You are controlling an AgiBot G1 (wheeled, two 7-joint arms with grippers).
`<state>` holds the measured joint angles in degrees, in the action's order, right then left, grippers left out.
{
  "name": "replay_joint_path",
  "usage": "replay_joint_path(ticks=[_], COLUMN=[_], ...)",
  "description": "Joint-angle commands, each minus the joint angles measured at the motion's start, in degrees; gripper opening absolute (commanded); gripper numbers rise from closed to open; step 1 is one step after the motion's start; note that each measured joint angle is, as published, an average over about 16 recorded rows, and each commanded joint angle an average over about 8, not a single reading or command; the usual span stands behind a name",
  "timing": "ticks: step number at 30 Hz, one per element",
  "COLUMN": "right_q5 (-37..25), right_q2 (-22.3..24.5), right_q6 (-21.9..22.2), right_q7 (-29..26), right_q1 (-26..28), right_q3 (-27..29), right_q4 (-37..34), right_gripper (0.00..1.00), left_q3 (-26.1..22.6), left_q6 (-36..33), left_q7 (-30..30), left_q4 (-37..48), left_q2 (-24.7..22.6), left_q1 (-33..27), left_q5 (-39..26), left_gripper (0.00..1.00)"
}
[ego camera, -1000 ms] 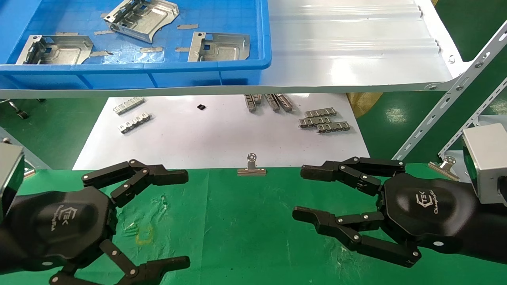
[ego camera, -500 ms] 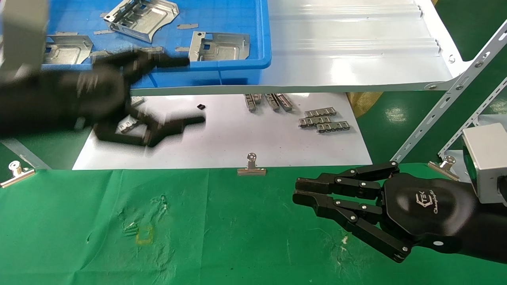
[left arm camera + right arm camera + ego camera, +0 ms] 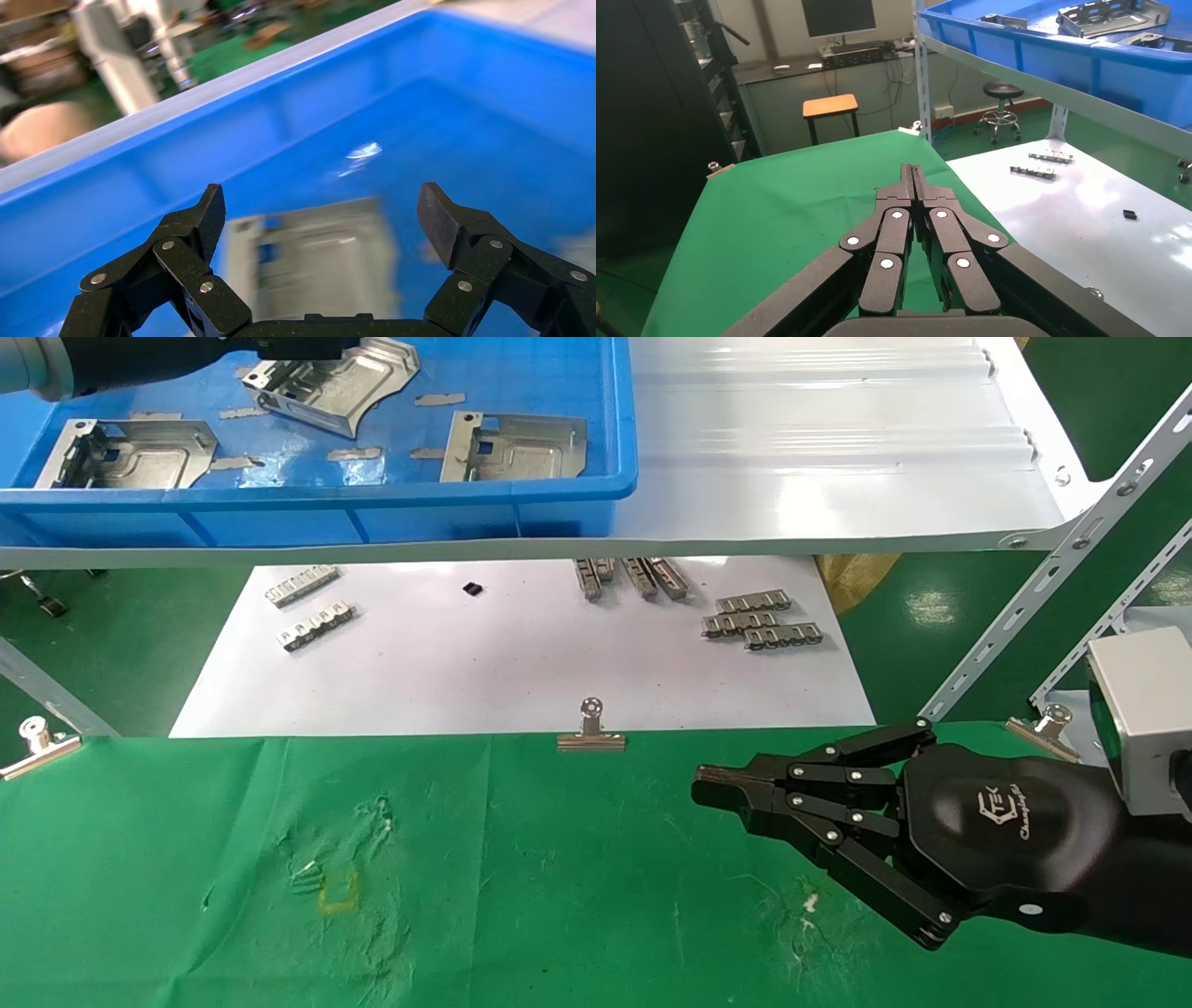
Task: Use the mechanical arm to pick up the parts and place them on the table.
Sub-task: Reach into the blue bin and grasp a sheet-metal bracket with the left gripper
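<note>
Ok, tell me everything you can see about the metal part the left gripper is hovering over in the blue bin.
The part is a flat, silvery stamped sheet-metal plate with a concave-cut edge, an embossed outline, square cut-outs and folded tabs along one side. It lies skewed on the floor of the blue bin, near the back, apart from the two other plates. The left gripper hangs open just above it; its fingers straddle the plate without visibly touching it.

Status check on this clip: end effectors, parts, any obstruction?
Left end effector open over a part in the blue bin. Right end effector shut, empty, above the table. Nothing blocking.
</note>
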<state>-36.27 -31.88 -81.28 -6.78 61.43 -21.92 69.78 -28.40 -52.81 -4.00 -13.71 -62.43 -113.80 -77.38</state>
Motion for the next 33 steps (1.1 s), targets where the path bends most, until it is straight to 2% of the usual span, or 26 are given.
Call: replay_joint_path(ticks=[1, 2, 3, 12, 13, 19, 21, 33], right_q5=[0.0, 0.0, 0.0, 0.0, 0.0, 0.0, 0.0, 0.0], right_q2=[0.0, 0.0, 0.0, 0.0, 0.0, 0.0, 0.0, 0.0], right_q6=[0.0, 0.0, 0.0, 0.0, 0.0, 0.0, 0.0, 0.0], right_q7=[0.0, 0.0, 0.0, 0.0, 0.0, 0.0, 0.0, 0.0], right_q1=[0.0, 0.0, 0.0, 0.0, 0.0, 0.0, 0.0, 0.0], right_q3=[0.0, 0.0, 0.0, 0.0, 0.0, 0.0, 0.0, 0.0], right_q4=[0.0, 0.0, 0.0, 0.0, 0.0, 0.0, 0.0, 0.0], right_gripper=[0.00, 0.00, 0.00, 0.02, 0.08, 0.83, 1.00, 1.00], left_q3=[-0.7, -1.0, -1.3, -2.7, -2.8, -2.8, -2.8, -2.7], left_q6=[3.6, 4.4, 5.1, 6.4, 6.4, 6.7, 6.8, 7.7], left_q7=[0.7, 0.9, 1.0, 1.8, 1.9, 2.3, 2.4, 2.4], left_q4=[3.7, 4.9, 5.9, 10.5, 10.8, 11.9, 12.2, 13.3], left_q2=[-1.4, -1.7, -2.0, -3.1, -3.2, -3.4, -3.5, -3.7], left_q1=[-1.6, -2.1, -2.4, -4.3, -4.4, -4.9, -5.0, -5.1], left_q5=[-1.6, -2.2, -2.7, -4.8, -4.9, -5.0, -5.0, -4.8], left_gripper=[0.21, 0.08, 0.00, 0.00, 0.00, 0.00, 0.00, 0.00])
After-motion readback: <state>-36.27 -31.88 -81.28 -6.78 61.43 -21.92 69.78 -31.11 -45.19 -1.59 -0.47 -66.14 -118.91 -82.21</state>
